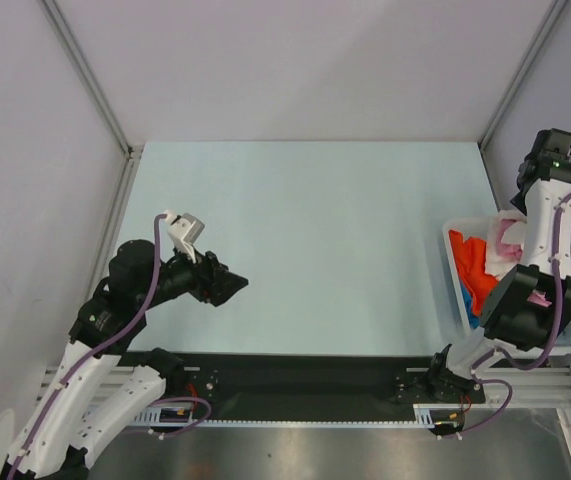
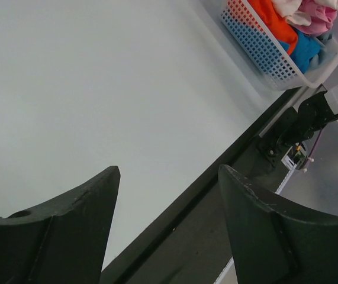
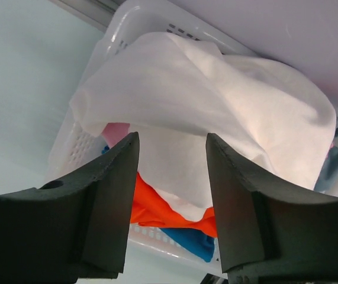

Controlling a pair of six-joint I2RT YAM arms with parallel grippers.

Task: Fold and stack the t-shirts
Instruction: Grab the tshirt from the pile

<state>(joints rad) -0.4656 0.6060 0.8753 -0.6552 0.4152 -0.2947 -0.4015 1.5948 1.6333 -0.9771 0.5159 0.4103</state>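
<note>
Likely fetching: right tool (image 3: 173, 141), released, hangs over the white shirt (image 3: 228, 100) at three o'clock. Next it must pinch cloth; left tool (image 2: 169, 176) released too.

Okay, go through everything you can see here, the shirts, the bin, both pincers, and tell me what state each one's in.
bin: upright, heaped full
white t-shirt: unfolded, crumpled on top
orange t-shirt: unfolded, under the white one
blue t-shirt: unfolded, beneath the orange one
pink t-shirt: unfolded, mostly hidden
left pincer: open, empty, over the table
right pincer: open, above the white t-shirt
</note>
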